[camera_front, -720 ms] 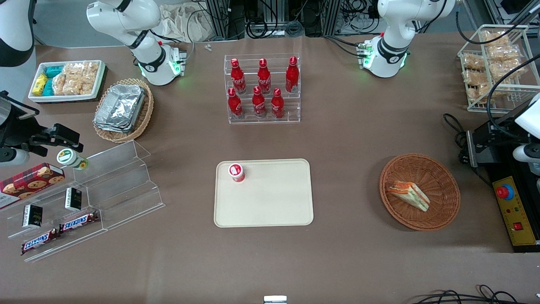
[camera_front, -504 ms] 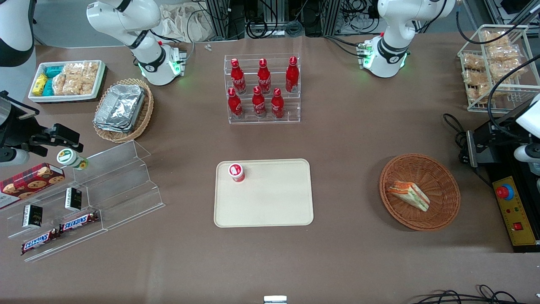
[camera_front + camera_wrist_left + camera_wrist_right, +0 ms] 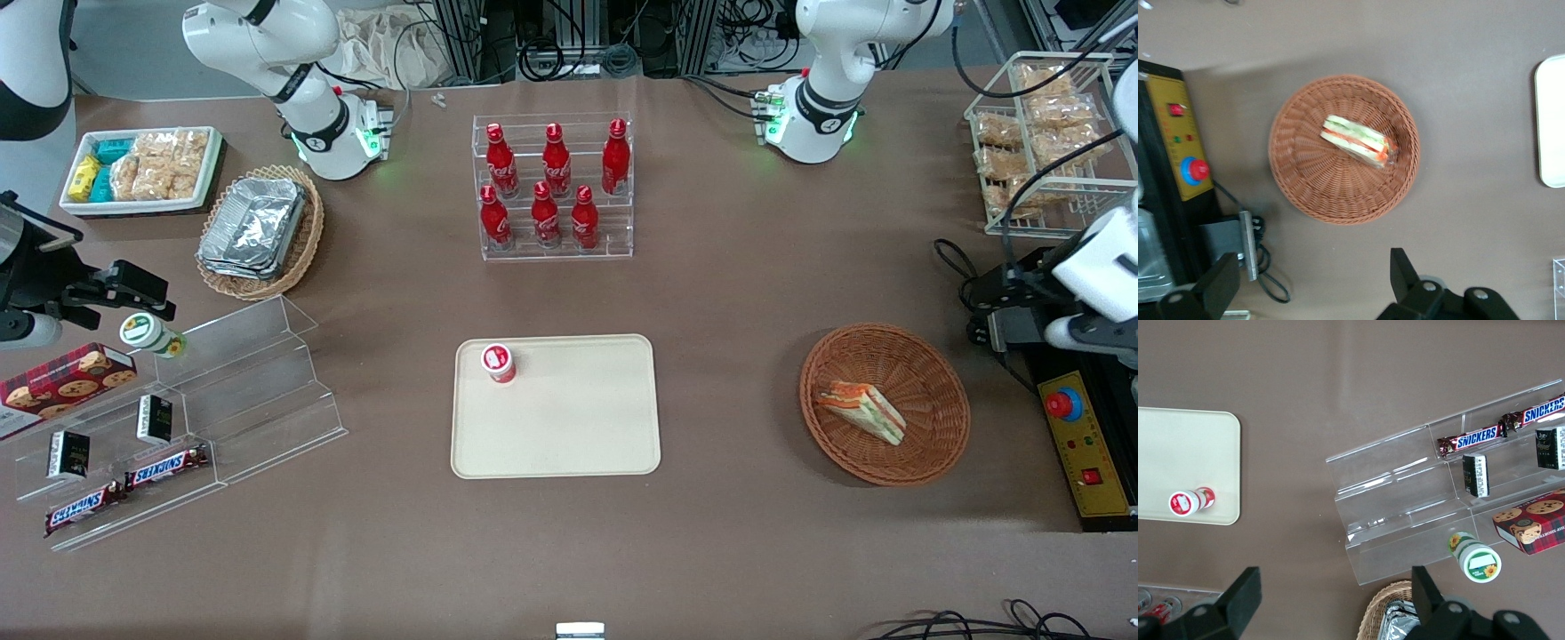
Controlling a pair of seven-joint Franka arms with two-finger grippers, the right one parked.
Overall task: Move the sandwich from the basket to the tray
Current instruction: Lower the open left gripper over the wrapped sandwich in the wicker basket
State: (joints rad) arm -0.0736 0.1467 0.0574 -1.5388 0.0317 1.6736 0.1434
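The sandwich [image 3: 861, 410], a wrapped wedge with orange and green layers, lies in the round reddish-brown basket [image 3: 933, 356] toward the working arm's end of the table. The wrist view shows the sandwich [image 3: 1358, 140] lying in the basket [image 3: 1305, 180] too. My left gripper [image 3: 996, 313] hangs open and empty above the table beside the basket, over the black control box's edge. Its fingers [image 3: 1401, 267] stand wide apart, clear of the basket's rim. The cream tray [image 3: 569, 427] lies mid-table; its edge shows in the wrist view [image 3: 1551, 120].
A small red-and-white bottle [image 3: 499, 363] stands on a corner of the tray. A yellow control box with a red button [image 3: 1063, 404] and cables lie beside the basket. A rack of red bottles [image 3: 553, 187] stands farther from the front camera than the tray.
The working arm's wrist has swung a little toward the basket, and the gripper has shifted with it. The sandwich, basket and tray have not moved.
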